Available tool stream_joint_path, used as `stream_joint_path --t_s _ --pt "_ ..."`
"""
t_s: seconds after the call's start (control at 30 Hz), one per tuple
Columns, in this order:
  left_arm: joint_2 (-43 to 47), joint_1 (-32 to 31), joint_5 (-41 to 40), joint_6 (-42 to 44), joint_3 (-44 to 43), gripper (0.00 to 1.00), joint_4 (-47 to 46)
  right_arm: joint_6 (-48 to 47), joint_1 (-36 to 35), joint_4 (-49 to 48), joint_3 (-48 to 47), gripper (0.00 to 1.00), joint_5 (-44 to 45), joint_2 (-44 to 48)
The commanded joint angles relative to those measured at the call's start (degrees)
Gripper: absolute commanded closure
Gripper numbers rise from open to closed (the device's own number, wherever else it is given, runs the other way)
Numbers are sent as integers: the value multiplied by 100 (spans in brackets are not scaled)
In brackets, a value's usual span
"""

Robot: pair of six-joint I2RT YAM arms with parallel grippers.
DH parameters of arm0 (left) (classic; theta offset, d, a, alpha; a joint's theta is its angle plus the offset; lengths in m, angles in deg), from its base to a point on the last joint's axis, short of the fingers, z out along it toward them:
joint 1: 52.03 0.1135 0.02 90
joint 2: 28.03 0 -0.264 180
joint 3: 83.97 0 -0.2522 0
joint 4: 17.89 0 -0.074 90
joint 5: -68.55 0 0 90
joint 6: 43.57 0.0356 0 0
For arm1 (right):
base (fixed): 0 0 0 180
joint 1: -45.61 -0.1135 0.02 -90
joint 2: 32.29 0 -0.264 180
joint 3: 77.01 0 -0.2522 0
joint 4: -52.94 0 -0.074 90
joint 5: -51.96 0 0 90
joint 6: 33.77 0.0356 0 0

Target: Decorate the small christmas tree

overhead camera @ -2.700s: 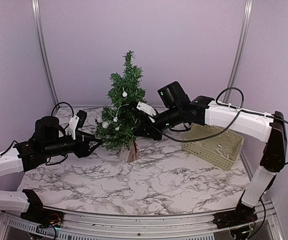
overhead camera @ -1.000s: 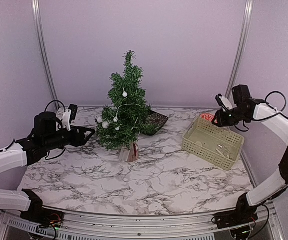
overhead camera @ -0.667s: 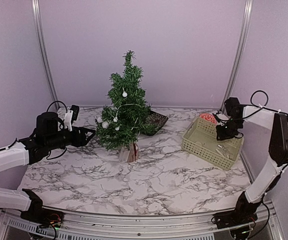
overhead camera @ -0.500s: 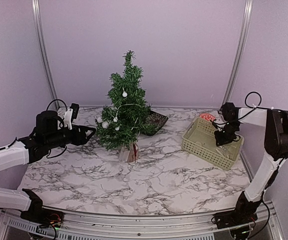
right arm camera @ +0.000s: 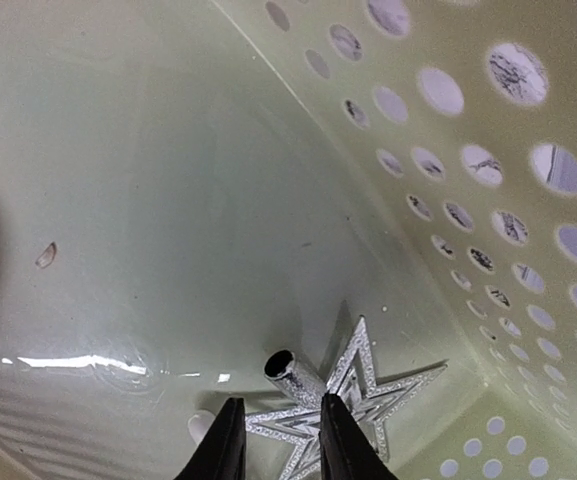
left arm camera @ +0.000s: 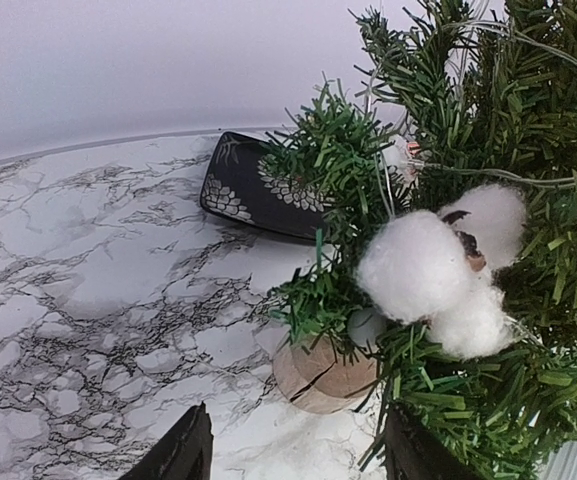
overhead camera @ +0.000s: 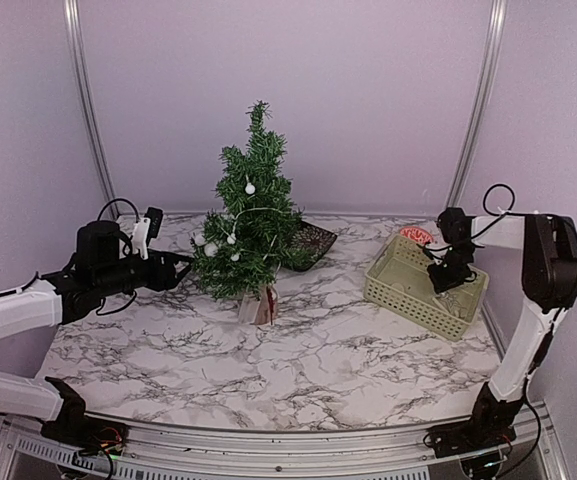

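Observation:
The small christmas tree (overhead camera: 251,215) stands at the back centre on its wood-slice base (overhead camera: 258,305), with white balls (overhead camera: 250,187) and a thin wire on it. My left gripper (overhead camera: 183,265) is open just left of the lowest branches. In the left wrist view the left gripper (left arm camera: 298,425) frames the base (left arm camera: 328,372), with white cotton tufts (left arm camera: 418,265) above it. My right gripper (overhead camera: 440,282) reaches down into the green basket (overhead camera: 398,290). In the right wrist view the right gripper (right arm camera: 278,415) is closing over a silver glitter star topper (right arm camera: 368,400) that lies on the basket floor.
A black patterned dish (overhead camera: 311,240) sits behind the tree on the right and appears again in the left wrist view (left arm camera: 248,190). A small red object (overhead camera: 417,235) lies behind the basket. The perforated basket wall (right arm camera: 468,150) rises close to the right gripper.
The right arm has swung from the tree to the basket and dipped inside, its jaws narrowing round the star. The left gripper has backed slightly away from the tree.

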Motion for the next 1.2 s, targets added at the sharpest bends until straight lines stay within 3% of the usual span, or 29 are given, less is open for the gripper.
stream_joint_path --t_s 0.0,0.6,1.0,1.17 --pt "-48 42 82 128 -220 41 -227 -129 -8 -220 -207 75 137 -168" --pt "-108 68 63 196 -280 41 -248 31 -6 -285 -332 87 -134 -460" --pt "465 61 -137 623 -468 41 -148 683 -4 8 -1064 91 -1282 365" --pt "863 -89 -613 1324 -747 41 550 1052 -6 72 -1149 91 -1861 918"
